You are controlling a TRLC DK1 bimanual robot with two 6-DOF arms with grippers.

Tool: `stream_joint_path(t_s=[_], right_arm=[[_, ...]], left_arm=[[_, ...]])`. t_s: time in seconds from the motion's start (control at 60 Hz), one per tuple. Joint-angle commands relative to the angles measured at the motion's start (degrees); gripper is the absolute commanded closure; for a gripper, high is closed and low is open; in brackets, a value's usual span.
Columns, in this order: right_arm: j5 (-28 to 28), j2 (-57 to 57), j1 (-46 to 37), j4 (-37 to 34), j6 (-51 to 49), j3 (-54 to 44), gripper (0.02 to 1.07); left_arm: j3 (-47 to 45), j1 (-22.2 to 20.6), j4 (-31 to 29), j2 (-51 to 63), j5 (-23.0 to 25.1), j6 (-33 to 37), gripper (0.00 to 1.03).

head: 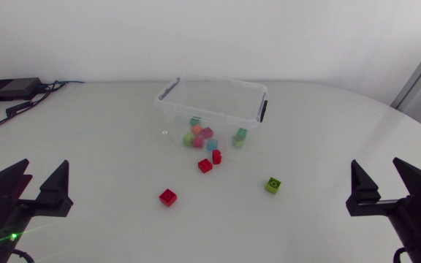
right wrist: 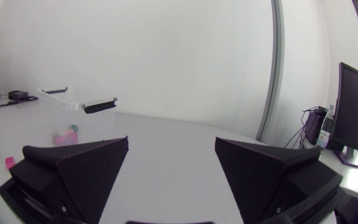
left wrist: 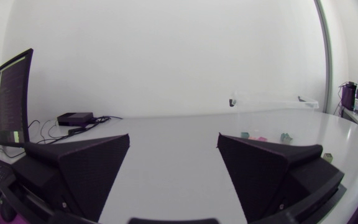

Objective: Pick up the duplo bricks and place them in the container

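Note:
A clear plastic container (head: 248,89) with black handles stands at mid-table and holds several bricks in green, pink, orange and teal (head: 206,134). Two red bricks (head: 205,165) lie just in front of it; whether the nearer-to-wall one touches the wall I cannot tell. Another red brick (head: 168,197) and a green brick (head: 272,185) lie further forward. My left gripper (head: 44,165) is open and empty at the near left, my right gripper (head: 376,164) open and empty at the near right. From the left wrist, the left gripper (left wrist: 174,140) faces the bare wall, with the container (left wrist: 272,101) off to the right; the right gripper (right wrist: 171,142) sees the container (right wrist: 73,103) ahead and to one side.
A black box (head: 9,89) with cables sits at the table's back left corner. White tabletop (head: 108,146) stretches between both grippers and the bricks.

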Motion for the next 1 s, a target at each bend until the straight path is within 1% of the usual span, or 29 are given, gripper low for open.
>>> stream_joint_path(t_s=[0.0, 0.383, 0.567, 0.767, 0.983], right_arm=[[-0.3, -0.3, 0.5, -0.4, 1.0, -1.0, 0.06], [-0.3, -0.3, 0.5, -0.4, 1.0, -1.0, 0.06], [-0.3, -0.4, 0.7, -0.2, 0.8, -1.0, 0.06], [-0.2, -0.3, 1.0, 0.3, 0.7, -0.4, 0.06], [0.1, 1.3, 2.3, 1.5, 1.0, 1.4, 0.06]], left_arm=[[-0.9, -0.4, -0.1, -0.7, -0.3, 0.6, 0.04], [-0.9, -0.4, -0.1, -0.7, -0.3, 0.6, 0.04], [-0.9, -1.2, 0.2, -0.8, -0.3, -0.2, 0.04], [2.6, -0.6, -0.5, -0.6, -0.3, -0.1, 0.04], [5.8, -1.0, -0.1, 1.0, -0.3, 0.1, 0.04]])
